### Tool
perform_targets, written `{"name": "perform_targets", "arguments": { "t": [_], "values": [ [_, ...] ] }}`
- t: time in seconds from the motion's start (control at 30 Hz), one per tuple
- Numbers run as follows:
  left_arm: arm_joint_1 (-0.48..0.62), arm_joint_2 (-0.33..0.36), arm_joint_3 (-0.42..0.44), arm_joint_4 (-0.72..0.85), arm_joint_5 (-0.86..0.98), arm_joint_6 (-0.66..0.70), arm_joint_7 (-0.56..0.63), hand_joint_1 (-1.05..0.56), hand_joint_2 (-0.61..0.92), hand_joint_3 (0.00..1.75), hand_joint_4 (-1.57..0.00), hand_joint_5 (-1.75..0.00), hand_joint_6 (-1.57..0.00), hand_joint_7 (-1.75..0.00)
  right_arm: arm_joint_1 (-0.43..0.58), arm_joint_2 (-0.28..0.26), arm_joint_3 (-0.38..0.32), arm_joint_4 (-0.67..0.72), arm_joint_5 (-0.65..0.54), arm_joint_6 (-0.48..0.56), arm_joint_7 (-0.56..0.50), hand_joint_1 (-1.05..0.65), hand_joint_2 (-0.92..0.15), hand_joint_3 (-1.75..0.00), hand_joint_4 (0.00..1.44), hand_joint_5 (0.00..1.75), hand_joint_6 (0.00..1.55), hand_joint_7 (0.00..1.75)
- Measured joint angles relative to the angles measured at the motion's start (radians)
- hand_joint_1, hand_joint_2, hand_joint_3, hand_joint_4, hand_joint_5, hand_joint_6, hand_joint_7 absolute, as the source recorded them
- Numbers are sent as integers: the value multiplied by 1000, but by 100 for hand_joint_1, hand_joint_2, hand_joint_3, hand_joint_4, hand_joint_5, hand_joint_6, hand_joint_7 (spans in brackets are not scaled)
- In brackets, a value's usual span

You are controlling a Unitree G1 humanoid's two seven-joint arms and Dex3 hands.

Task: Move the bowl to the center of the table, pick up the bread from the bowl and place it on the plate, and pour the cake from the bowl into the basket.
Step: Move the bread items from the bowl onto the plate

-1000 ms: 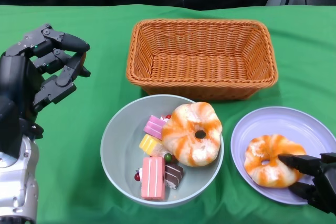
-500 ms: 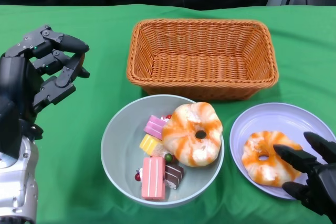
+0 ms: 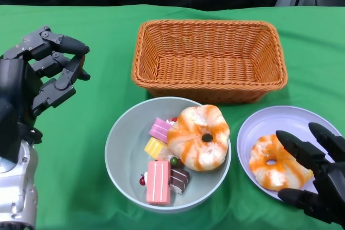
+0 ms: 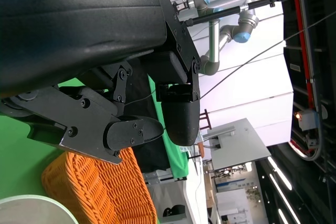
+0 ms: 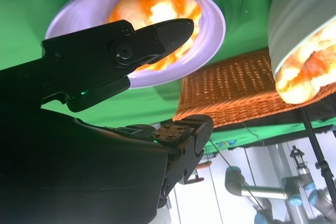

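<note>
Table (image 3: 108, 25), covered in green cloth, carrying all objects. Basket (image 3: 209, 60): rectangular orange wicker, at the far centre of the table, interior bare. Bowl (image 3: 125, 149): pale grey-green, just in front of the basket near the middle of the table. It holds one bread (image 3: 198, 137), a ring-shaped bun streaked orange and white that leans against the bowl's right inner wall, and several small cake pieces (image 3: 159, 173) lying to the left of that bread: a pink striped slab, a pink block, a yellow block and a dark chocolate piece, with small red and green beads among them. Plate (image 3: 302, 119): lilac, to the right of the bowl and apart from it. A second bread (image 3: 275, 164) of the same colouring lies flat on the plate.

Left hand (image 3: 40, 76): raised above the cloth at the table's left side, well apart from the bowl, fingers curled loosely and separated, nothing between them. Right hand (image 3: 312, 179): at the near right edge of the plate, fingers spread wide, with fingertips (image 3: 285, 139) lying over the second bread's right side; the right wrist view shows daylight between the fingers, which do not clasp the bread.
</note>
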Motion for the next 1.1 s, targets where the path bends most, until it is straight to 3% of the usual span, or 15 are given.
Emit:
{"name": "perform_targets", "arguments": {
  "t": [0.13, 0.37, 0.8, 1.1],
  "values": [
    [0, -2, -3, 4, 1, -1, 0, -12, 80, 56, -79, -139, -86, -97, 41, 47, -16, -240, 70, 71, 154, -65, -92, -8, 36, 12, 46, 2],
    [0, -2, -4, 7, 1, -1, 0, -13, 80, 55, -79, -139, -86, -97, 39, 97, -24, -329, -3, 134, 213, -73, -92, -12, 61, 19, 55, 4],
    [-1, -12, -15, 7, 14, 2, 1, -10, 79, 55, -80, -140, -85, -101, -134, 145, 12, -361, -124, 231, 366, -78, -92, -14, 71, 15, 57, 2],
    [0, -17, -26, 6, 32, 1, 1, -11, 79, 55, -79, -142, -84, -103, -255, 142, 13, -265, -99, 226, 425, -79, -92, -11, 78, 16, 64, 4]
  ]
}}
